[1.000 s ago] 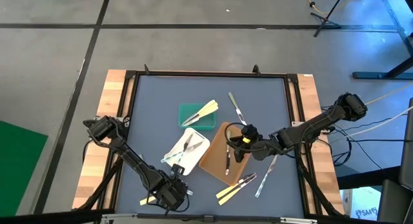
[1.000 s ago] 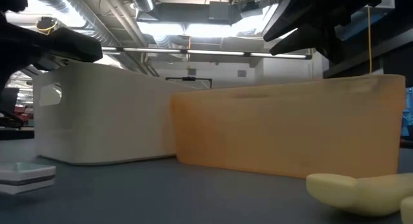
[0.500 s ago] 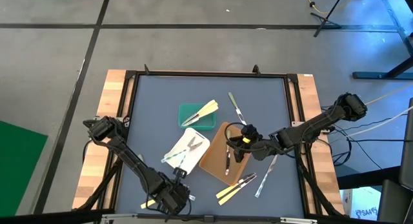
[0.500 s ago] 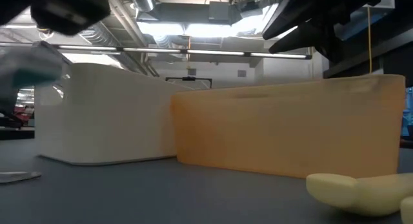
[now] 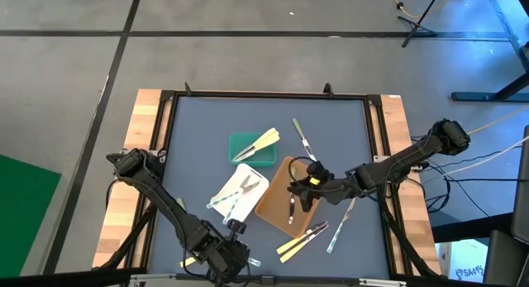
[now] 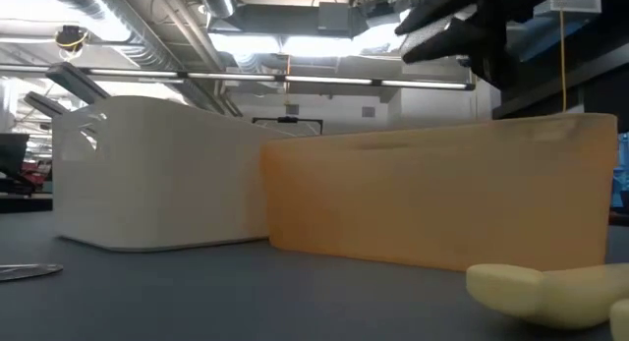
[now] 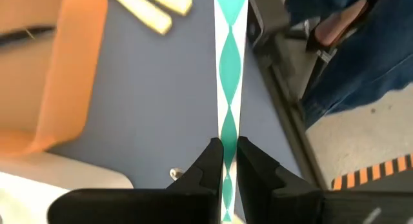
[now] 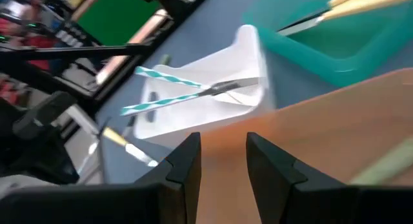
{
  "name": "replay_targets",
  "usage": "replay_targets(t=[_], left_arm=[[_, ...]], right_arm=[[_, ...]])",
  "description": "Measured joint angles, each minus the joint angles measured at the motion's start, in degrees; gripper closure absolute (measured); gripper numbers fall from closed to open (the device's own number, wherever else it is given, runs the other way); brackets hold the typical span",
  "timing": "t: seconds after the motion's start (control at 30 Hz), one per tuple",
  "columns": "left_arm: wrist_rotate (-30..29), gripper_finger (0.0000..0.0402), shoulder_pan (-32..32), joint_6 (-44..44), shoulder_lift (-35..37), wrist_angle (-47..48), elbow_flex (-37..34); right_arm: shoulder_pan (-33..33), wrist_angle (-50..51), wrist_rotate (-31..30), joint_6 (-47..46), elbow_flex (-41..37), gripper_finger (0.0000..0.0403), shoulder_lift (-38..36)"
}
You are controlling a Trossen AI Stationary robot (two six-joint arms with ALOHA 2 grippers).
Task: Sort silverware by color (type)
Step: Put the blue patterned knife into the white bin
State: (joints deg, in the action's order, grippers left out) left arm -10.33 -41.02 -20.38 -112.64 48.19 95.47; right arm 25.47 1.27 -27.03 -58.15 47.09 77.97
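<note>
- Left gripper (image 7: 224,161): near the worktop's front edge, clamped on a teal-and-white patterned utensil (image 7: 230,75).
- Right gripper (image 8: 222,161): fingers apart, empty, above the brown tray (image 5: 274,206).

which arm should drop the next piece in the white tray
Left. Its claw is shut on a teal-striped utensil, beside the white tray. The right claw holds nothing, over the brown tray.
</note>
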Motion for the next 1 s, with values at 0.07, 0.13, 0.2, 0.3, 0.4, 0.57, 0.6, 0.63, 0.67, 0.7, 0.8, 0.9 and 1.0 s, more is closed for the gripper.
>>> replay_targets(t=[0.07, 0.13, 0.2, 0.3, 0.4, 0.57, 0.6, 0.63, 0.67, 0.7, 0.8, 0.9, 1.0], left_arm=[[-0.02, 0.0379, 0.34, 0.0, 0.0, 0.95, 1.98], [0.0, 0.0379, 0.78, 0.0, 0.0, 1.33, 4.1], [0.31, 0.0379, 1.18, 0.0, 0.0, 3.07, 6.3], [0.42, 0.0379, 1.77, 0.02, 0.0, 5.71, 9.2], [0.39, 0.0379, 2.63, 0.02, 0.02, 8.93, 11.8], [-0.07, 0.0379, 4.86, 1.69, 0.04, 11.35, 14.15], [-0.29, 0.0379, 5.38, 2.83, 0.07, 11.36, 14.22], [-0.63, 0.0379, 5.93, 4.0, 0.07, 11.39, 14.22], [-0.72, 0.038, 6.53, 5.13, 0.07, 11.45, 14.22], [-0.7, 0.0381, 7.12, 6.32, 0.07, 11.49, 14.22], [-0.7, 0.0381, 9.12, 9.82, 0.07, 11.53, 14.22], [-0.9, 0.0382, 11.21, 13.56, 0.07, 11.86, 14.22], [-1.07, 0.0391, 13.07, 16.1, 0.07, 11.84, 14.22]], right_arm=[[0.0, -1.9, 1.35, 0.37, 0.0, 0.0292, 0.0], [0.0, -3.84, 2.77, 1.43, 0.0, 0.0292, 0.0], [0.0, -5.42, 4.18, 1.6, 0.0, 0.0292, 0.0], [0.0, -7.83, 6.89, 1.64, 0.0, 0.0292, 0.0], [0.0, -10.13, 10.32, 1.6, 0.0, 0.0292, 0.0], [0.0, -12.45, 17.27, 0.05, 0.0, 0.0292, 0.0], [0.0, -12.44, 18.44, -0.75, 0.0, 0.0292, 0.0], [0.0, -12.38, 19.5, -1.76, 0.0, 0.0292, 0.0], [0.0, -12.33, 20.46, -2.47, 0.0, 0.0292, 0.0], [0.0, -12.34, 21.3, -3.16, 0.0, 0.0292, 0.0], [0.0, -12.35, 23.4, -4.86, 0.0, 0.0292, 0.0], [0.0, -12.35, 24.63, -5.96, 0.0, 0.0292, 0.0], [0.0, -12.25, 25.12, -7.51, 0.0, 0.0292, 0.0]])
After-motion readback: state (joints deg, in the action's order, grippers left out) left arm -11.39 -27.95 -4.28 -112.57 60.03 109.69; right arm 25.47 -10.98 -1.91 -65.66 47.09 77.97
